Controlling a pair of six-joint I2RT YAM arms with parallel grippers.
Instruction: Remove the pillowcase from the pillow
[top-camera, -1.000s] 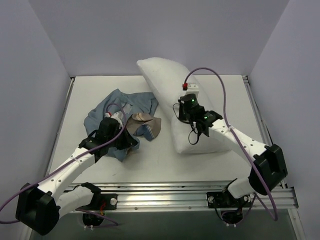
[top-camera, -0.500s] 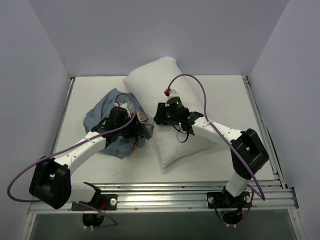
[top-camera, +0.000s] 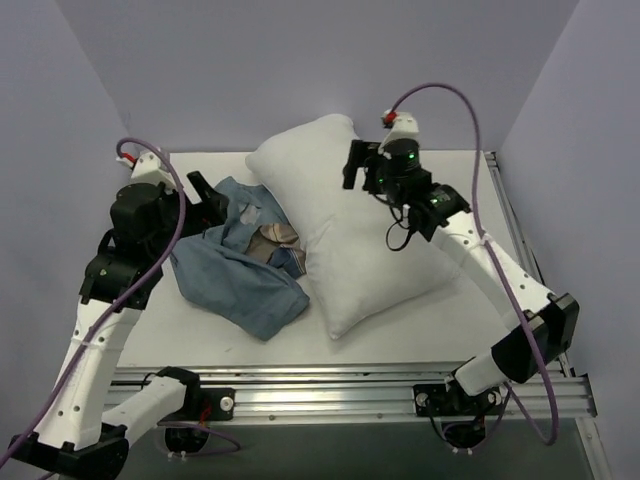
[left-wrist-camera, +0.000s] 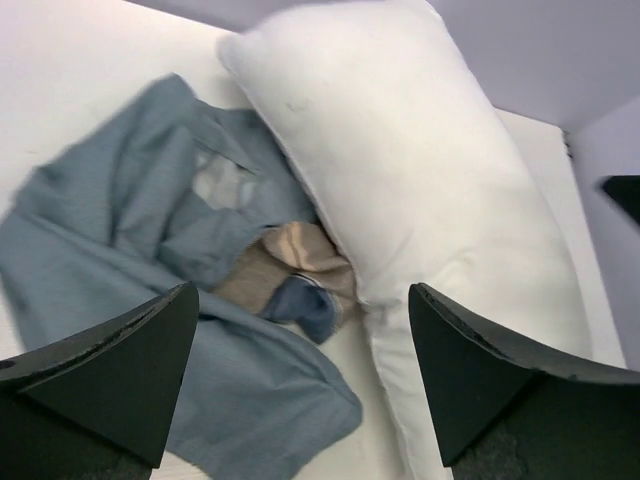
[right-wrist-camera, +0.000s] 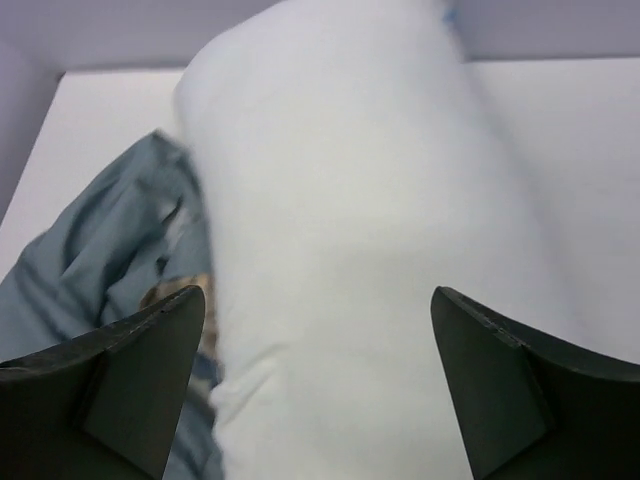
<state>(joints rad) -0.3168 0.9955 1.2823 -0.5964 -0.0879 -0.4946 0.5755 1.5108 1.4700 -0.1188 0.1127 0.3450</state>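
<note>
I see left gripper (left-wrist-camera: 303, 290) spread wide and empty, right gripper (right-wrist-camera: 319, 291) likewise spread above the bare white pillow (top-camera: 350, 230), lying diagonally on the table (top-camera: 450, 310), crumpled pillowcase (top-camera: 235, 280) touching its left side, its tan patch half buried in folds, my finger bases cut off.

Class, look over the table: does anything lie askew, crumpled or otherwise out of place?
Yes. The blue-grey cloth pillowcase lies in a crumpled heap left of centre, partly inside out, tan patches showing, pressed against the plump white pillow, which sits diagonally across the table. Nothing looks torn.
</note>
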